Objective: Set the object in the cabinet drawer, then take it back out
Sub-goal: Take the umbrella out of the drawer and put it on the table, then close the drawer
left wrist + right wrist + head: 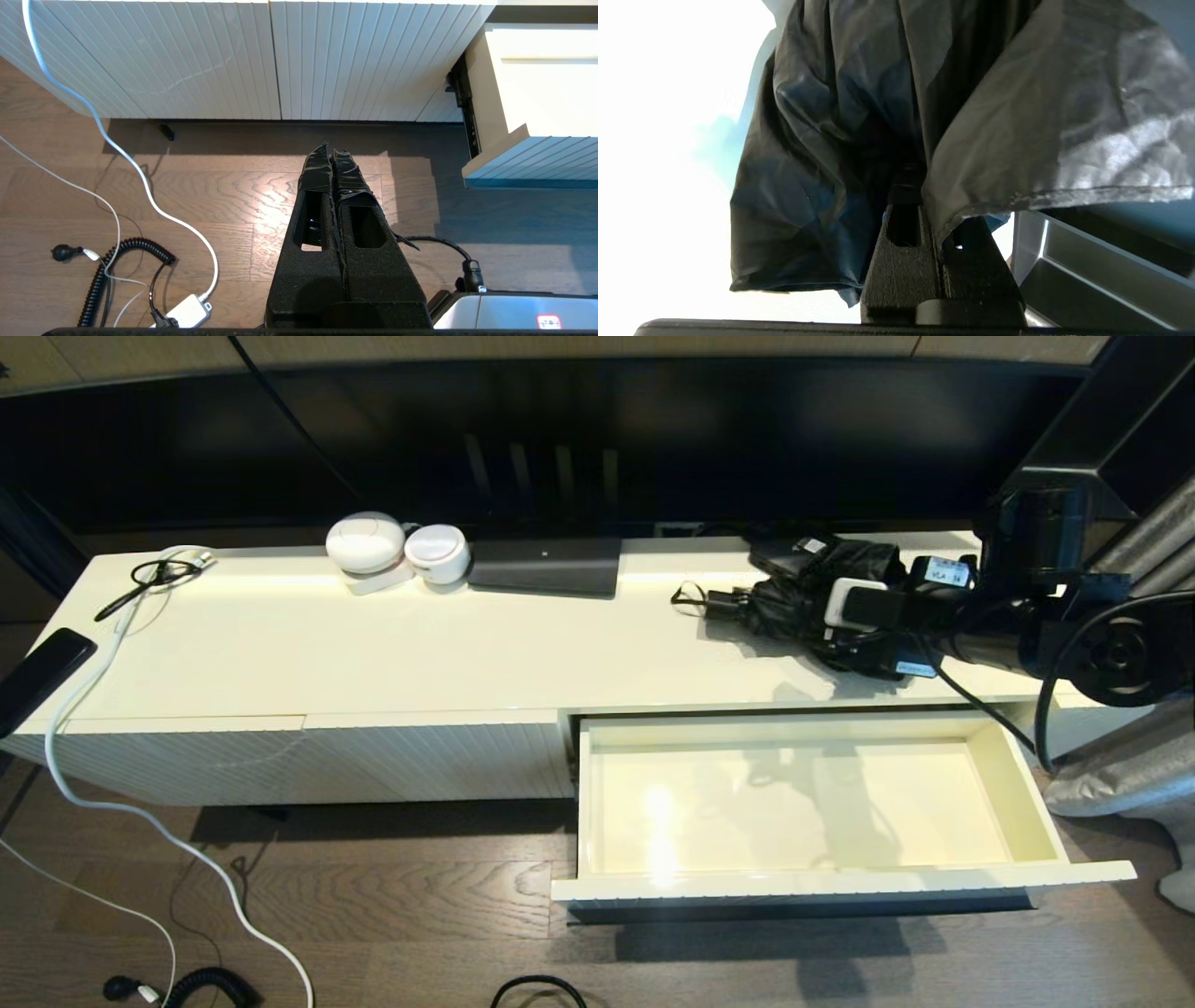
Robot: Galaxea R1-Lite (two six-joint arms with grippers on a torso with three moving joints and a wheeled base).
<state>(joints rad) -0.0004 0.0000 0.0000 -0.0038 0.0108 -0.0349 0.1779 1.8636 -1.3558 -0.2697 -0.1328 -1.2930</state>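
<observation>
The black compact umbrella [794,593] is on the cream cabinet top at the right, behind the open drawer, its short handle [724,605] and wrist loop [686,597] pointing left. My right gripper [826,616] reaches in from the right and is shut on the umbrella's rumpled fabric [822,140]; in the right wrist view the fingers [901,261] lie close together with their tips buried in cloth. I cannot tell if the umbrella rests on the top or hangs just above it. The cabinet drawer [1018,784] is pulled out, nothing inside. My left gripper [330,151] hangs shut over the wooden floor, left of the drawer front [537,158].
On the cabinet top stand two white round devices [366,541] [437,553], a flat dark box [546,565] and a tangle of cables [159,569]. A black slab [37,677] overhangs the left end. Cables [140,186] trail on the floor. A dark screen fills the back.
</observation>
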